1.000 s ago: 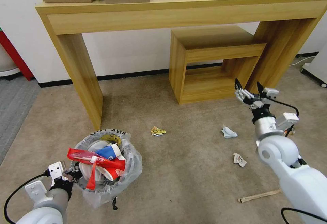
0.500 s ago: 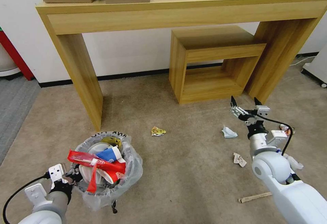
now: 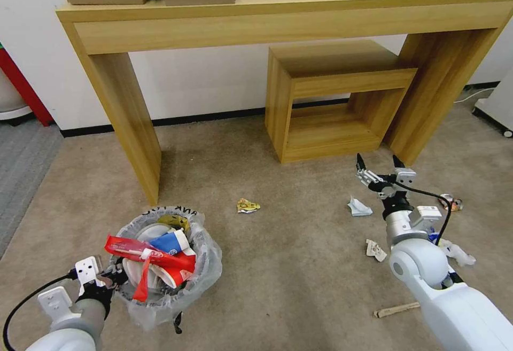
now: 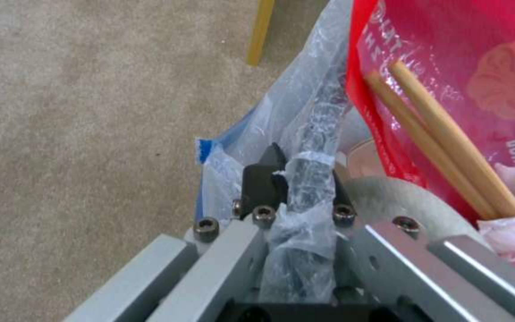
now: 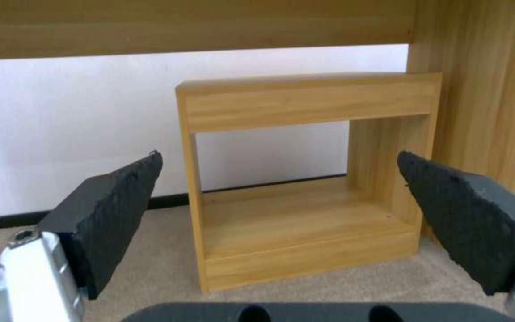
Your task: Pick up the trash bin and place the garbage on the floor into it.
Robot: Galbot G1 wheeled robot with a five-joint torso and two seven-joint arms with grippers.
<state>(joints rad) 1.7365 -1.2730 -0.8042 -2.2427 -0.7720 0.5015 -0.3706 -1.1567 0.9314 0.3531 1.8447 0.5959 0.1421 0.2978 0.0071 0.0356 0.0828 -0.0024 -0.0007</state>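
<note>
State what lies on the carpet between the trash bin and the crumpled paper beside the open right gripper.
In the head view, a small yellow crushed scrap lies between the trash bin and the crumpled paper; otherwise bare carpet.

Crinkly glossy clear plastic bag (image 3: pixel 206 265), smooth wood-grain table (image 3: pixel 278 17), matt rough carpet (image 3: pixel 288 265).

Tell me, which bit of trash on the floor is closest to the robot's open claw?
The crumpled white paper, lying just below the open right gripper. The yellow wrapper, the other paper scrap and the wooden stick all lie farther off.
</note>
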